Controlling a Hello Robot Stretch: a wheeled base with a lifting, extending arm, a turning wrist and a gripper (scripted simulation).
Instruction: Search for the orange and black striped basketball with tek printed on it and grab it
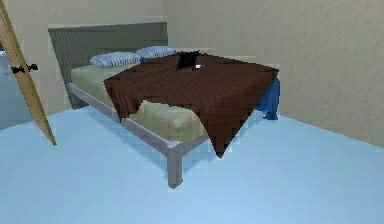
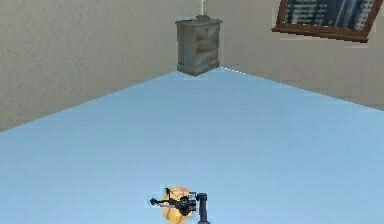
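**Hidden, cut off, hard to make out**
- Arm [image 2: 203,212], arm side view: dark bar, cut by the bottom edge.
- Gripper [image 2: 162,203]: dark body at the arm's far end, low in the arm side view. Thin fingers [image 2: 156,202] point toward that view's left; their state cannot be told.
- Orange blob [image 2: 178,194]: roundish, right at the gripper and partly covered by it; possibly the basketball. Stripes and print cannot be made out. Whether it rests on the floor or hangs in the gripper cannot be told, so neither can whether the gripper holds anything.
- Framed picture [image 2: 330,18]: brown frame, dark blue-grey content, cut by the top and right edges.
- White thing [image 2: 203,8] on the cabinet: cut by the top edge, kind unclear.
- Dark thing [image 1: 187,62] on the bed near the pillows: flat, blackish, kind unclear.
- Blue cloth [image 1: 270,100]: hangs at the bed's far corner, partly hidden behind the blanket.
- Door [image 1: 25,80]: wooden, with a dark handle [image 1: 25,68], cut by the forward view's left edge.

**Surface and room**
- Floor [image 2: 200,120]: pale blue, smooth, bare around the gripper.
- Walls [image 2: 80,50]: beige.
- Cabinet [image 2: 200,45]: small, grey-brown, standing in the room's corner, well apart from the gripper.
- Bed [image 1: 175,165]: grey frame and grey headboard [image 1: 100,40], tan mattress, two blue striped pillows [image 1: 115,60], and a brown blanket [image 1: 200,90] draped over the middle and right side.
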